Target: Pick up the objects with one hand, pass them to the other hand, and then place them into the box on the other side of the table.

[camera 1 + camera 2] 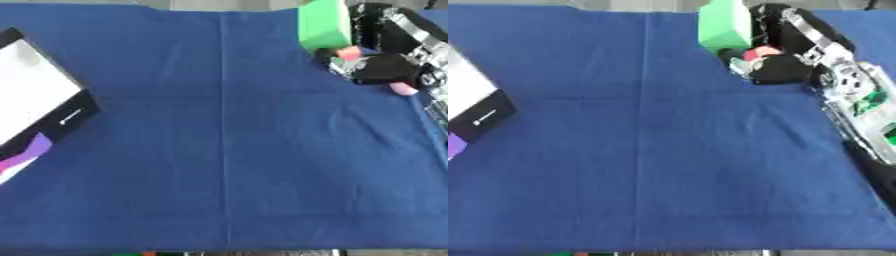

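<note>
One bright green rectangular block (324,22), matte and square-edged like foam or light plastic, is held in the air by the right hand over the back right of the blue cloth-covered table (219,150), well apart from the black-rimmed white box (35,95) at the left edge. The right hand (785,65) sits just beside the block with fingers curled near a small pink thing (761,52); whether it grips that too I cannot tell. The block looks light and stiff, best pinched across its flat sides.

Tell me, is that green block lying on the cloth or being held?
Held, it seems: the green block is in the air with the right hand curled round its lower end. It has left the cloth.
</note>
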Available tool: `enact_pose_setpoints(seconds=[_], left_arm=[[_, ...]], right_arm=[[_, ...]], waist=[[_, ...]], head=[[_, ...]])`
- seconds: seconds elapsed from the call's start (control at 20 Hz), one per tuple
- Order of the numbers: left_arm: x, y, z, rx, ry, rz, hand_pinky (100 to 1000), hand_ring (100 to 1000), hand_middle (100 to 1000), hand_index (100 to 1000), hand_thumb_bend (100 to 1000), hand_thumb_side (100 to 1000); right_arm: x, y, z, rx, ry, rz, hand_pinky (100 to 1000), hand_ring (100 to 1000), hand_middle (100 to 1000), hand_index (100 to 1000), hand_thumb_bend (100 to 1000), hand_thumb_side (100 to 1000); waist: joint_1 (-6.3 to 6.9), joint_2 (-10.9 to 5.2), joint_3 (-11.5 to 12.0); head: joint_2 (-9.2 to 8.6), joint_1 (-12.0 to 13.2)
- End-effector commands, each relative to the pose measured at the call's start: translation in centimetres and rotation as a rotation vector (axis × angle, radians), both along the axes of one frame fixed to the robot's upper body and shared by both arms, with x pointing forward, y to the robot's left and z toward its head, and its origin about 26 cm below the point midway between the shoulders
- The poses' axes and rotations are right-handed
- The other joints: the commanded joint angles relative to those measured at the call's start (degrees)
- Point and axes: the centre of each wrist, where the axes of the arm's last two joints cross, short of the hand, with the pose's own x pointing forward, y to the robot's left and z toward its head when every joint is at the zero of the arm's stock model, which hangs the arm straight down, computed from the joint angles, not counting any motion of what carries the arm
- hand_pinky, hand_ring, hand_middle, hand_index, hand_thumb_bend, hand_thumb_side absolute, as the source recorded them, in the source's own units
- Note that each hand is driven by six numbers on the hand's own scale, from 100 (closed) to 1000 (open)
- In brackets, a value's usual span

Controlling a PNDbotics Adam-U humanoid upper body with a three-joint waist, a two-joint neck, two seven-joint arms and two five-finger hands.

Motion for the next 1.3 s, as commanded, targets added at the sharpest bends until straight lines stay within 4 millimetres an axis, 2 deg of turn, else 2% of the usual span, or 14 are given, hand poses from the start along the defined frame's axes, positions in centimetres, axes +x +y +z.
enact_pose_setpoints(seconds=[0.05, 0.7, 0.9, 1.2, 1.25, 1.3], left_arm=[[-0.8, -0.3, 2.6, 0.139, -0.041, -0.013, 791, 647, 698, 811, 358, 587], [-1.8, -4.5, 7.1, 0.483, 0.039, -0.170, 788, 657, 685, 805, 410, 537], [-2.3, -6.4, 7.8, 0.606, 0.090, -0.245, 788, 668, 694, 809, 425, 538], [-3.1, -8.6, 7.6, 0.742, 0.193, -0.329, 792, 684, 708, 812, 438, 552], [-3.1, -8.8, 7.6, 0.758, 0.210, -0.339, 794, 688, 704, 813, 675, 435], [-3.1, -9.2, 7.5, 0.781, 0.229, -0.355, 794, 693, 715, 815, 442, 559]], right_arm=[[0.3, 0.7, 0.3, 0.026, 0.001, 0.030, 748, 711, 488, 530, 100, 100], [2.0, 3.6, -1.3, 0.085, 0.028, 0.120, 741, 712, 491, 533, 100, 100], [2.3, 4.2, -2.0, 0.075, 0.021, 0.126, 742, 712, 492, 534, 100, 100], [2.7, 4.7, -2.6, 0.057, 0.016, 0.117, 755, 704, 490, 532, 100, 100], [2.8, 4.8, -2.7, 0.056, 0.016, 0.115, 754, 704, 490, 532, 100, 100], [2.8, 4.9, -2.8, 0.055, 0.014, 0.116, 755, 704, 490, 532, 100, 100]], waist=[[0.18, -1.47, -0.08], [0.81, -1.70, 0.90], [1.09, -1.91, 1.56], [1.65, -2.14, 2.06], [1.68, -2.15, 2.09], [1.72, -2.18, 2.08]], head=[[0.50, 0.22], [-0.06, 1.29], [0.13, 0.76], [0.78, 0.34], [0.80, 0.30], [0.81, 0.24]])
